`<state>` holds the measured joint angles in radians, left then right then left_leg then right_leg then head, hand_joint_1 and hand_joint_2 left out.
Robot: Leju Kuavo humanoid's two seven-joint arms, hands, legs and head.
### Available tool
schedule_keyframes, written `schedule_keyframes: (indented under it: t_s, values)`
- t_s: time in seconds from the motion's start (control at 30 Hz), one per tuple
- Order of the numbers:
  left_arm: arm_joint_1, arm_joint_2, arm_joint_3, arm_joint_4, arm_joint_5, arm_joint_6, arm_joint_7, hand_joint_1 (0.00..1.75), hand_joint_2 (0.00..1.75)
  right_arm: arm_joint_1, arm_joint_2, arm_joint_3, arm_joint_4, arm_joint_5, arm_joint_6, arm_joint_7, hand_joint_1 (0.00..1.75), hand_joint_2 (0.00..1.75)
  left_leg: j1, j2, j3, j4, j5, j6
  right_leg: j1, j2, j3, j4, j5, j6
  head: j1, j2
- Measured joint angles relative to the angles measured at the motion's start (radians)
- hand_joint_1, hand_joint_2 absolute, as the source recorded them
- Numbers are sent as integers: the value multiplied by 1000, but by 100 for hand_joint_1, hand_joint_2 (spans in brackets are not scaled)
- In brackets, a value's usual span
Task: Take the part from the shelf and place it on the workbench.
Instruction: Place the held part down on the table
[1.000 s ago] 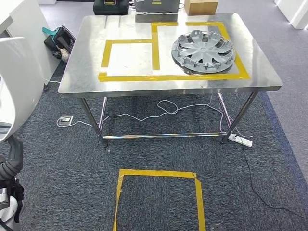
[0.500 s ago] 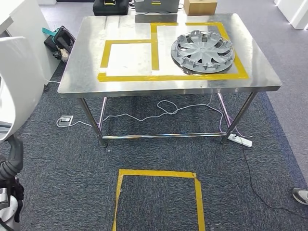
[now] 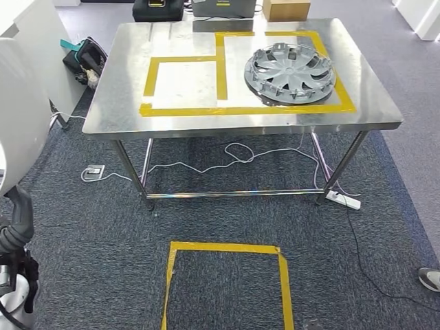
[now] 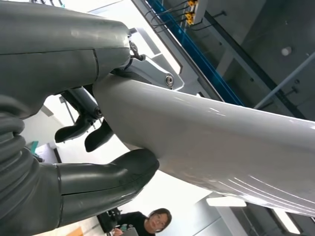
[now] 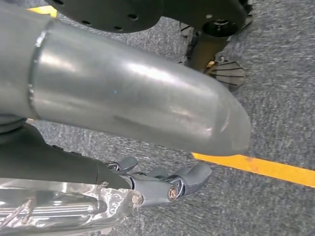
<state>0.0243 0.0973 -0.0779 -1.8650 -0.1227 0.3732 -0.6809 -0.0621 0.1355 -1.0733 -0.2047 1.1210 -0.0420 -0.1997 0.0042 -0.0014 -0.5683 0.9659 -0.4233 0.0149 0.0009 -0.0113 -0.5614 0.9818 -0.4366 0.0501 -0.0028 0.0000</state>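
The left hand is gripping a large curved white panel at the head view's left edge; the right hand is hanging, fingers apart and empty.

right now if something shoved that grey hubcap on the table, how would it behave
The hubcap would probably slide easily, since it lies on the smooth steel table. It looks like thin, spoked plastic, so likely light and slightly flexible. Lying flat, it seems unlikely to roll.

The table is brushed steel, faintly reflective, with yellow tape stuck flat on it. The hubcap looks matt grey plastic. The carpet is coarse, dark, speckled pile.
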Motion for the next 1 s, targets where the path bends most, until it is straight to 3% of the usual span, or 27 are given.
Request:
schedule_keyframes:
  t_s: [0.07, 0.17, 0.2, 0.23, 0.27, 0.33, 0.37, 0.4, 0.5, 0.57, 0.6, 0.67, 0.7, 0.73, 0.77, 0.83, 0.87, 0.93, 1.0]
  values:
    - [-5, -1, -4, 0, 0, 0, 0, 175, 175, 0, -2, -3, 0, -3, -3, -10, 0, 0, 7, 0, 11, -17, 9, 6, 0, 5, -24, 48, -30, 5, 3, 0]
    - [-11, -5, -9, 5, 0, -1, 0, 175, 175, 1, -9, -8, -1, -8, -5, -32, 0, 0, 12, -1, 15, -21, 10, 8, -8, 11, -125, 247, -118, 15, 7, 0]
    - [-12, -7, -11, 8, 0, -1, 0, 175, 175, 2, -12, -10, -1, -9, -4, -43, 0, 0, 13, -2, 16, -21, 8, 6, -12, 11, -149, 287, -126, 19, 7, 0]
    - [-14, -9, -13, 11, 0, -1, 0, 175, 175, 2, -16, -13, -1, -11, -4, -53, 0, 0, 16, -4, 18, -20, 5, 1, -16, 11, -152, 286, -113, 24, 7, 0]
    - [-16, -11, -15, 13, 0, 0, 0, 175, 175, 1, -20, -15, -1, -12, -4, -62, 0, 0, 21, -7, 20, -17, 1, -6, -20, 11, -132, 242, -80, 30, 7, 0]
    - [-24, -16, -18, 16, 0, 4, 0, 175, 175, -1, -25, -17, 0, -12, -2, -70, 0, 0, 28, -11, 23, -5, -12, -25, -30, 16, -62, 102, -17, 45, 10, 0]
    - [-28, -17, -20, 16, 1, 6, 0, 175, 175, -3, -24, -18, 0, -11, -1, -70, 0, 0, 29, -12, 23, 2, -19, -34, -34, 21, -35, 54, -4, 44, 12, 0]
    - [-31, -19, -21, 16, 1, 9, 0, 175, 175, -5, -24, -18, 1, -10, 0, -66, 0, 0, 28, -14, 22, 7, -24, -42, -35, 25, -22, 33, -5, 39, 13, 0]
    - [-35, -22, -25, 16, 0, 16, 0, 175, 175, -5, -23, -19, 1, -8, 1, -50, 0, 0, 29, -15, 26, 6, -31, -53, -31, 27, -18, 40, -20, 3, 9, 0]
    - [-35, -22, -27, 16, 0, 18, 0, 175, 175, -4, -23, -20, 1, -7, 1, -43, 0, 0, 31, -12, 8, 51, -57, -58, -31, 26, -12, 41, -26, -13, 8, 0]
    - [-35, -22, -28, 16, 0, 19, 0, 175, 175, -4, -23, -20, 1, -7, 1, -40, 0, 0, 29, -10, -21, 108, -83, -58, -30, 25, -8, 40, -29, -20, 6, 0]
    - [-31, -22, -29, 16, 0, 20, 0, 175, 175, -3, -23, -21, 1, -6, 3, -35, 0, 0, 24, -9, -110, 261, -137, -55, -26, 22, -1, 40, -38, -29, 4, 0]
    - [-28, -21, -29, 16, 0, 20, 0, 175, 175, -2, -23, -21, 1, -5, 4, -33, 0, 0, 23, -9, -147, 315, -146, -52, -24, 21, 5, 40, -43, -32, 4, 0]
    - [-25, -21, -29, 16, -1, 19, 0, 175, 175, -1, -23, -21, 1, -4, 6, -32, 0, 0, 21, -9, -166, 331, -132, -47, -22, 21, 12, 40, -50, -32, 4, 0]
    - [-23, -21, -29, 16, -2, 19, 0, 175, 175, -1, -23, -21, 1, -3, 8, -31, 0, 0, 18, -9, -164, 304, -97, -41, -20, 21, 22, 40, -57, -32, 4, 0]
    - [-22, -19, -29, 16, -6, 17, 0, 175, 175, 0, -23, -21, 1, -1, 13, -30, 0, 0, 10, -5, -119, 175, -4, -25, -18, 21, 42, 39, -75, -27, 4, 0]
    - [-22, -19, -29, 16, -8, 16, 0, 175, 175, -1, -23, -21, 2, 0, 16, -30, 0, 0, 5, -3, -93, 110, 20, -20, -15, 22, 47, 39, -85, -23, 3, 0]
    - [-21, -17, -29, 16, -13, 15, 0, 175, 175, -3, -23, -21, 2, 1, 21, -30, 0, 0, 0, 0, -66, 47, 22, -18, -12, 21, 57, 35, -96, -10, 4, 0]
    - [-18, -16, -29, 16, -19, 13, 0, 175, 175, -3, -23, -21, 2, 2, 24, -30, 0, 0, 2, -4, -54, 37, 9, -15, -12, 18, 74, 27, -100, 2, 6, 0]
